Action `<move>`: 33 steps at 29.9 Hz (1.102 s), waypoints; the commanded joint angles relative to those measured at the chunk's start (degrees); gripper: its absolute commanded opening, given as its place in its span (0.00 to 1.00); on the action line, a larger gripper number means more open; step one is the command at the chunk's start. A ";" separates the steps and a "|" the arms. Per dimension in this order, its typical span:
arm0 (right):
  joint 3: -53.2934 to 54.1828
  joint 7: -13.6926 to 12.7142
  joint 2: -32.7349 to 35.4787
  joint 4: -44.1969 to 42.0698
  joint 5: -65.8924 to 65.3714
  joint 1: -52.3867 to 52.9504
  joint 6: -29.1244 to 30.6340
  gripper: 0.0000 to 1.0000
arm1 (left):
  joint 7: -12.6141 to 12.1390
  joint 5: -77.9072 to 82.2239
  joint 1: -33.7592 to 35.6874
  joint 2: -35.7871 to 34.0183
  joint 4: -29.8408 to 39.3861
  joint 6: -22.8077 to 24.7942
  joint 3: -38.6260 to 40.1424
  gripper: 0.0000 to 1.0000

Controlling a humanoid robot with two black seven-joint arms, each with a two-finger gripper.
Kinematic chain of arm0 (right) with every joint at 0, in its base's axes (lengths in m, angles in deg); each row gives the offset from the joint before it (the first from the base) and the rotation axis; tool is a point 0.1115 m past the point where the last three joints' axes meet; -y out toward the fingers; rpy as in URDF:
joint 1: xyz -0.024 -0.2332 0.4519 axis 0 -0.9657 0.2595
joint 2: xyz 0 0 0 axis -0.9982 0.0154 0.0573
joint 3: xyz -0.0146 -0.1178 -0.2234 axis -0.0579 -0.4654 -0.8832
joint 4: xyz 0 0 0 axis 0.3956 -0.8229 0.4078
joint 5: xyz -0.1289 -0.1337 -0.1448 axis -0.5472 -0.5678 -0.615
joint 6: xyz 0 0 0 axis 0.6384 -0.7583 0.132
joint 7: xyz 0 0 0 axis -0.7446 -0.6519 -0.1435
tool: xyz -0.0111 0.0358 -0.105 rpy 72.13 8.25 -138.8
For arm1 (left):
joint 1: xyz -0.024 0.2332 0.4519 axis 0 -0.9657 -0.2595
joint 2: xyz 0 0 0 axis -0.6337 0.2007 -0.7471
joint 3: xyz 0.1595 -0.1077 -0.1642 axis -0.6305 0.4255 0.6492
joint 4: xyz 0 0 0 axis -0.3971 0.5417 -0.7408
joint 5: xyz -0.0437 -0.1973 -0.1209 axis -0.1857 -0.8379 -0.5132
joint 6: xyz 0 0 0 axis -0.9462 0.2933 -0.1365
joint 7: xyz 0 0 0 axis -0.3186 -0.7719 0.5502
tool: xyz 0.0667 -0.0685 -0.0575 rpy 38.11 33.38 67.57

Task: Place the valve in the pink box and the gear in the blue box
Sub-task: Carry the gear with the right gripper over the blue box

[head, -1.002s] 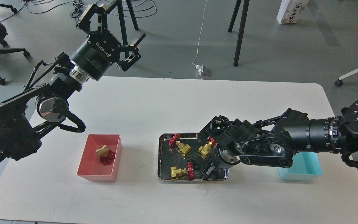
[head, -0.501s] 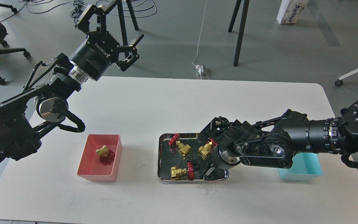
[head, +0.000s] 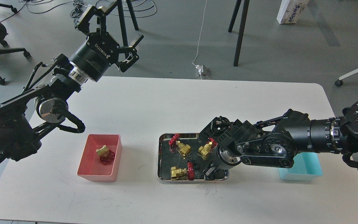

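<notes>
One brass valve with a red handwheel (head: pixel 104 154) lies in the pink box (head: pixel 87 166) at the left front. Three more valves (head: pixel 179 146) (head: pixel 205 150) (head: pixel 182 172) lie in the steel tray (head: pixel 161 155), with tiny black gears (head: pixel 191 161) between them. My right gripper (head: pixel 210 171) points down into the tray's front right corner, right of the gears; its dark fingers cannot be told apart. The blue box (head: pixel 306 169) sits at the right front, partly hidden behind my right arm. My left gripper (head: pixel 110 32) is open and empty, raised beyond the table's back left edge.
The white table (head: pixel 166 102) ends close in front of the left gripper. Chair bases, stand legs and cables lie on the floor beyond. My right forearm (head: pixel 291 143) stretches low over the table between the tray and the blue box.
My right gripper has stayed in the tray's front right corner. My left arm has shifted very slightly left. The valves and gears have not moved.
</notes>
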 commanded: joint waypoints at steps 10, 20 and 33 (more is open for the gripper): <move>14.93 -0.02 21.58 9.69 7.55 5.97 0.00 0.07 | 0.00 0.00 -0.34 1.32 -0.07 0.00 0.00 0.99; 38.74 0.16 51.04 14.16 11.16 -20.89 -3.38 0.07 | 0.00 0.00 -0.34 4.21 -1.92 0.00 -0.44 0.99; 44.31 0.25 50.97 15.14 10.90 -36.13 -14.02 0.17 | 0.00 3.34 -0.34 6.68 -3.50 0.00 -0.18 0.99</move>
